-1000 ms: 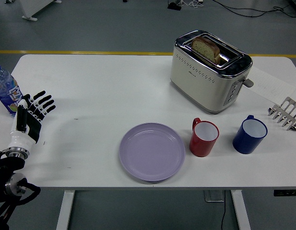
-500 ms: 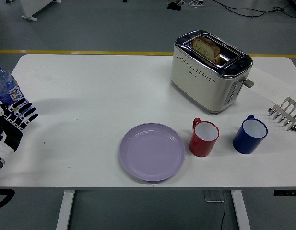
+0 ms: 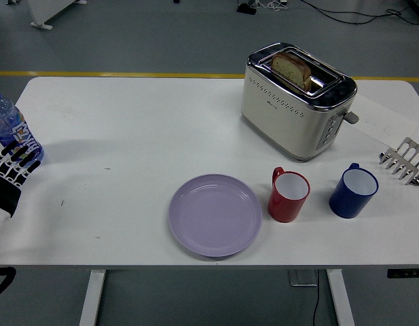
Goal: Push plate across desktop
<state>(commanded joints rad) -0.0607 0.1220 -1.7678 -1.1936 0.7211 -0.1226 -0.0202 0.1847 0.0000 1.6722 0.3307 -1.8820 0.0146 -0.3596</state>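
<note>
While you watch the head view, note the left hand [image 3: 9,178] has drawn back to the table's left edge over the last second, fingers apart and holding nothing, beside the water bottle [image 3: 11,129]. The plate [image 3: 215,214] sits untouched near the front edge, just left of the red mug [image 3: 288,195]; pushing not begun. White table [image 3: 128,122], grey floor beyond.

left hand [image 3: 9,173] cut by left edge, water bottle [image 3: 9,129] too — partly

Pretty bright, even overhead light, sharp all over. Soft shadows under the plate [image 3: 215,214] and mugs [image 3: 288,196], small glare on the toaster [image 3: 297,100].
</note>
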